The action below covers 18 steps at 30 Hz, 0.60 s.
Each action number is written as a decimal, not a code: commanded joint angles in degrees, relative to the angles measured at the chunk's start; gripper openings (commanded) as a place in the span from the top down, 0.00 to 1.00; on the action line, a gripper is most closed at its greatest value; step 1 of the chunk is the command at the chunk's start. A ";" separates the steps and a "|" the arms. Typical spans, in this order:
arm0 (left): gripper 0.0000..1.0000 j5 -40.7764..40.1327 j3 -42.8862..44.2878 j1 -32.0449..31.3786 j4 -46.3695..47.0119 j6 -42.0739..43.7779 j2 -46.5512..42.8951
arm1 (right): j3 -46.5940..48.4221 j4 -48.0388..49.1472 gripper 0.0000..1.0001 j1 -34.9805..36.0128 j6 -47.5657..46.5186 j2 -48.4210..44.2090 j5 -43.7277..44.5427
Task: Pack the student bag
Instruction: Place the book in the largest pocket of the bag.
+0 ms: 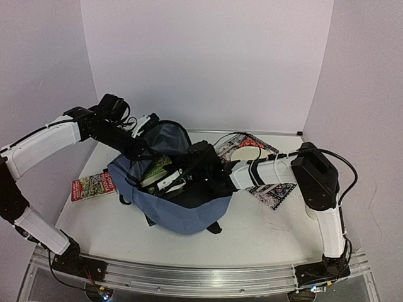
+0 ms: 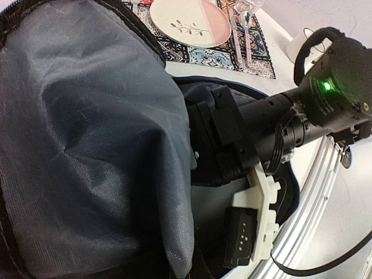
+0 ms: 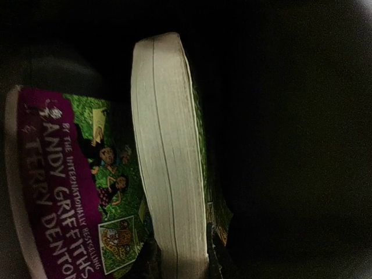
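The grey-blue fabric student bag point(image 1: 182, 211) lies on the white table point(image 1: 264, 233). The left gripper point(image 1: 141, 129), clenched on the bag's rim, holds its mouth open. Inside the bag, the right gripper point(image 3: 180, 258) grasps a thick cream-edged paperback point(image 3: 168, 157) for seating.

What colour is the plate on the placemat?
The plate is cream with a pink section and a small leafy sprig; it shows best in the left wrist view.

The right arm point(image 2: 256, 133) reaches into the student bag point(image 2: 87, 145), a plate point(image 2: 189, 20) beyond.
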 commanded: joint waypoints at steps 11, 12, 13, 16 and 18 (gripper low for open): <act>1.00 -5.89 3.51 -1.01 1.75 0.71 -1.59 | -5.98 -8.63 0.30 1.86 16.84 -18.34 0.19; 1.00 -6.65 3.52 -1.01 1.76 0.79 -1.43 | -6.16 -10.16 0.30 1.91 19.04 -19.73 0.58; 1.00 -7.73 3.50 -1.01 1.86 0.82 -1.37 | -6.29 -11.53 0.29 1.87 21.57 -20.93 0.91; 1.00 -9.72 3.18 -1.01 2.73 0.93 -0.88 | -6.67 -16.82 0.28 1.90 28.95 -25.37 1.61; 1.00 -10.33 3.23 -1.01 3.75 0.99 -0.14 | -7.46 -18.57 0.25 1.90 34.17 -27.88 3.00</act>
